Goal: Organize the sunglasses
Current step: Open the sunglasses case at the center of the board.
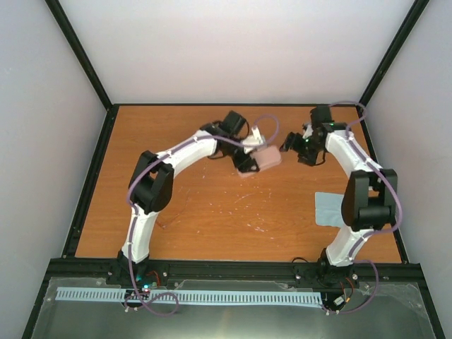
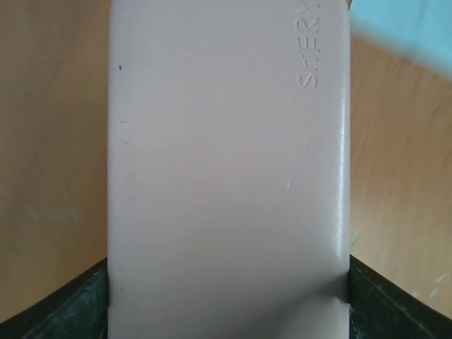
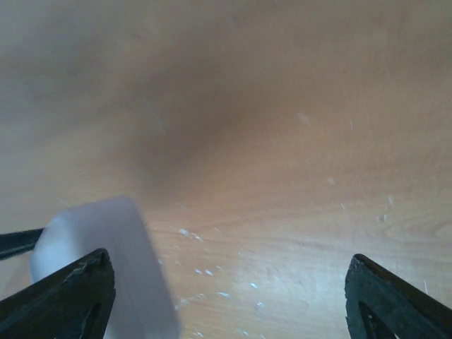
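**Pink case in left hand: handling note**

Left hand (image 2: 227, 311): clamped across pink case (image 2: 226, 176), centre of top view.
Right hand (image 3: 226, 300): fingers apart, empty, over bench (image 3: 296, 141).
Sunglasses: not visible in any view, possibly inside the case.
Advice: hold the case level and grip it firmly.

Each arm was made of white tubes with fat black joints. A thin purple cable (image 1: 400, 203) ran along the left arm (image 1: 185, 152) and the right arm (image 1: 346, 148). The left hand (image 1: 256, 159) and right hand (image 1: 291, 147) were black, with dark pointy fingers (image 3: 70, 300). The black bases (image 1: 134, 272) sat at the near edge of the surface (image 1: 212, 212).
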